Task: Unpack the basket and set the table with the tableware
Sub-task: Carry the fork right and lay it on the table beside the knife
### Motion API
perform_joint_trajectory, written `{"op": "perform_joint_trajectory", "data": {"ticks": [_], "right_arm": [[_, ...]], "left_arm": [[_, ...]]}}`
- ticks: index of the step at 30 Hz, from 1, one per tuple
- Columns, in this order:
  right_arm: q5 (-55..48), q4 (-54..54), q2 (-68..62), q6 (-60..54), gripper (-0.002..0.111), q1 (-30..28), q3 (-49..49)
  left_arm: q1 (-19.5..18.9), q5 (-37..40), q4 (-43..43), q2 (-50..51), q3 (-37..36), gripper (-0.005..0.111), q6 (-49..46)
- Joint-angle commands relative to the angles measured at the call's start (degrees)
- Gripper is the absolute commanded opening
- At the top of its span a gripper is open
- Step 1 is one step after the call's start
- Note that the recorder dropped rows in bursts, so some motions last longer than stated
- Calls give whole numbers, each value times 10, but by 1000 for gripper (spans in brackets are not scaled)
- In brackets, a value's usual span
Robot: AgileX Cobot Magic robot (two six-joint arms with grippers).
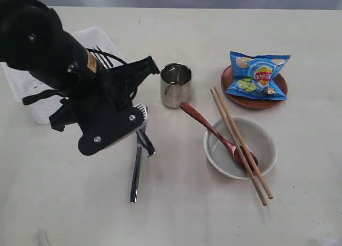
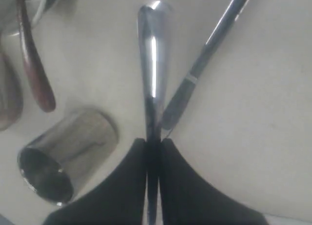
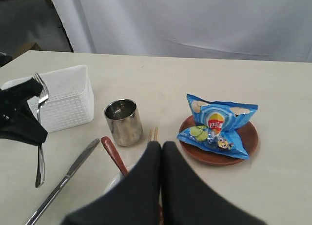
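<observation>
Tableware numbers one fork, knife, cup, spoon, bowl, plate, two chopsticks; unlike the exterior, the left wrist view shows the left gripper clamped on the fork, knife seemingly alongside; right gripper pressed together.

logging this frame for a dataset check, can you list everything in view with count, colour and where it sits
table: 1, pale cream, under everything
basket: 1, white, far left, behind the left arm
cup: 1, steel, upright, mid table
plate: 1, brown, far right
chip bag: 1, blue, lying on the plate
bowl: 1, pale cream, near right
spoon: 1, reddish brown, head in the bowl, handle toward the cup
chopsticks: 2, light wood, laid across the bowl
knife: 1, steel, flat on the table, near left
fork: 1, steel, held in the left claw, tines up
left claw: 1, black, shut on the fork
right claw: 1, black, shut, holding nothing
</observation>
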State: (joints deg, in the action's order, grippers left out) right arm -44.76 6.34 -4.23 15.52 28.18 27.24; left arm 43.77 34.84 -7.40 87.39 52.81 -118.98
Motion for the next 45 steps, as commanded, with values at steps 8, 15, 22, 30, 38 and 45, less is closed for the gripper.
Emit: {"op": "perform_joint_trajectory", "data": {"ticks": [8, 15, 22, 30, 38, 45], "right_arm": [[-4, 2, 0, -4, 0, 1, -1], [-5, 2, 0, -4, 0, 1, -1], [-5, 2, 0, -4, 0, 1, -1], [-5, 2, 0, -4, 0, 1, -1], [-5, 2, 0, -4, 0, 1, -1], [-5, 2, 0, -4, 0, 1, -1]], "left_arm": [[84, -20, 3, 78, -4, 0, -12], [125, -35, 1, 102, -4, 0, -12], [139, -59, 2, 134, -4, 0, -12], [139, -63, 2, 139, -4, 0, -12], [139, -63, -5, 139, -4, 0, -5], [139, -61, -5, 139, -4, 0, 10]]}}
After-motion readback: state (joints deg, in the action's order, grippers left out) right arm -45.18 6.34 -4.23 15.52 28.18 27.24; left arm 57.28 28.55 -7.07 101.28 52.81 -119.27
